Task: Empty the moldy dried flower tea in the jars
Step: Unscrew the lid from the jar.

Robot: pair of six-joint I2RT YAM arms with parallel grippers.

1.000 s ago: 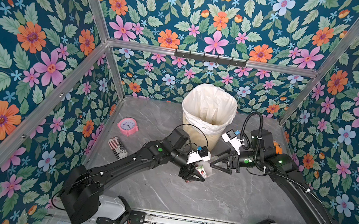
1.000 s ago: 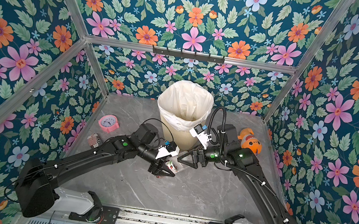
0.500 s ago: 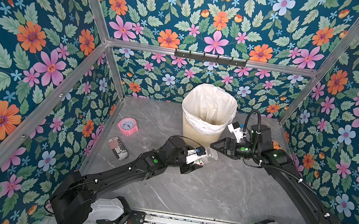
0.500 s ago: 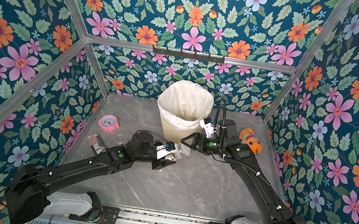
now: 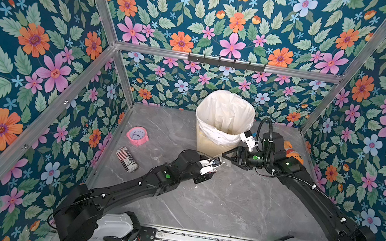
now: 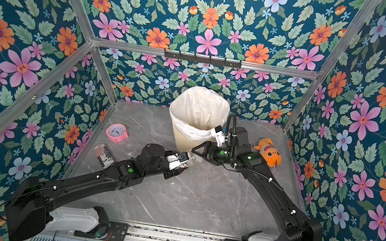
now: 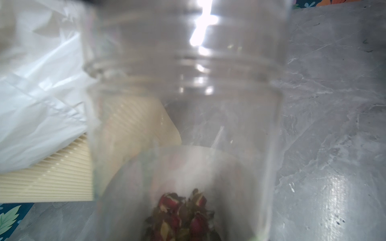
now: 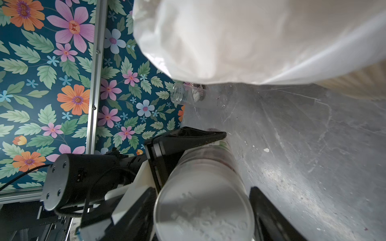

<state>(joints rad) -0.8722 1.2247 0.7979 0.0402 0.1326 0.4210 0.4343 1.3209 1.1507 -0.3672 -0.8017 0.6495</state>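
Note:
A clear jar lies on its side well above the table, in front of the bin, with my left gripper shut on its body. Dark red dried flower tea sits at the jar's closed bottom end. The left fingers are hidden in the left wrist view. My right gripper faces it from the right, its black fingers pressed on either side of the jar's round lid. A second jar, clear and empty, stands open on the table by the can.
A lined cream bin stands at the back centre, right behind both grippers. At the left are a pink clock and a red, black and white can. An orange plush toy lies at the right. Floral walls close in three sides.
Both arms carried the jar back toward the bin's base. The right gripper's jaws have narrowed onto the lid end. The left grip is unchanged.

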